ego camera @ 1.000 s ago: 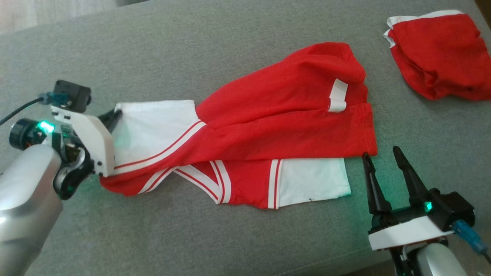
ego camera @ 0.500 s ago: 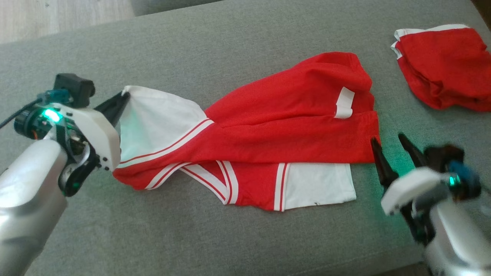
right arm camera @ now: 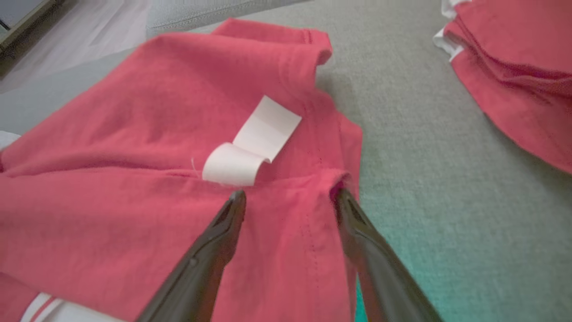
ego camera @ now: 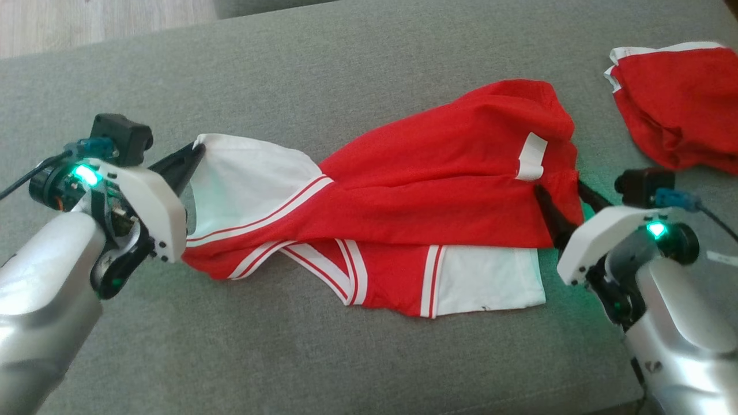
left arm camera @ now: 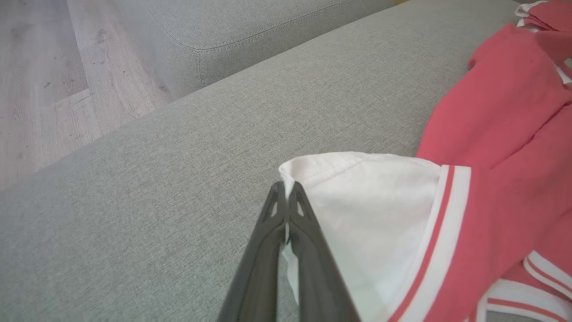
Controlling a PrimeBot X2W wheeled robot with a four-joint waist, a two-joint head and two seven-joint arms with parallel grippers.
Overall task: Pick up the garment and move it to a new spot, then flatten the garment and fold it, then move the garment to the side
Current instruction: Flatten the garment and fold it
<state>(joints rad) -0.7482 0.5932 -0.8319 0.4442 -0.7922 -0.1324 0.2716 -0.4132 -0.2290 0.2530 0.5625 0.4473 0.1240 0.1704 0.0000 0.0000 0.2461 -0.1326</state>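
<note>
The crumpled red-and-white jersey garment lies across the grey woven sofa cushion, a curled white care label near one end. In the last second the right gripper has swung in to straddle the red hem just beside that label, jaws spread, not yet closed; the left gripper, at the end far from the label, stays pinched shut on the white sleeve hem. A second hold, then the lift, looks imminent.

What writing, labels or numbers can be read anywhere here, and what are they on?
None can be read.
White tag on the red and white shirt: no print shows on the side in view.
Second red garment: no writing shows.
</note>
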